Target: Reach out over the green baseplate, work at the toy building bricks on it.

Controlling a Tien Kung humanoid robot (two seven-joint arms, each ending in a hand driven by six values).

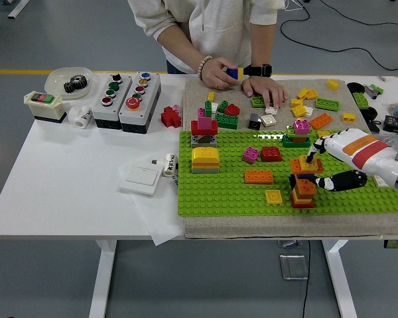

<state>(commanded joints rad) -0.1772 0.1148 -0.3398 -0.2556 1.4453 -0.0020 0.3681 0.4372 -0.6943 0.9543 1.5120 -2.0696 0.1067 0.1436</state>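
The green baseplate (219, 189) lies on a beige mat. On it stand a red-and-grey tower with a pink top (203, 128), a yellow domed stack (205, 159), a magenta brick (251, 154), a red brick (270, 153), a flat orange brick (259, 176), a yellow tile (274, 196) and an orange-and-red stack (302, 183). My right hand (310, 171) comes in from the right, fingers curled around that orange-and-red stack, one fingertip on its top and the thumb at its side. The left hand is out of view.
A person at the far side holds a blue brick (232, 73) in one hand; the other hand (265, 87) rests on the mat among loose bricks (305, 106). Button boxes (126, 93), a white bowl with a gear (69, 81) and a white switch plate (134, 177) lie to the left.
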